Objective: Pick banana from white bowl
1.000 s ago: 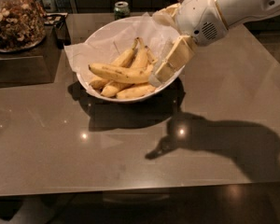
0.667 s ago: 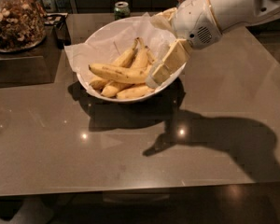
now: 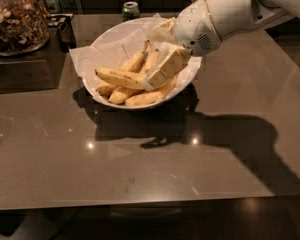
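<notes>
Counter (image 3: pixel 140 169), dark and glossy; robot arm (image 3: pixel 240 9), white, reaching in from the upper right; white bowl (image 3: pixel 189 81), paper-lined, at rear centre of counter; glass jar (image 3: pixel 12 19) of nuts, far left; gripper (image 3: pixel 149 81), lowered into bowl, tip touching banana (image 3: pixel 117 76), open or closed cannot be told; banana, flecked, lying atop other bananas (image 3: pixel 145 97) in bowl; small can (image 3: pixel 131 9), behind bowl.

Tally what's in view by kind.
Bananas: 4 at least; they overlap
Bowl: 1
Jar: 1
Can: 1
Gripper, down in the bowl against the bananas: 1
Total: 8 at least
</notes>
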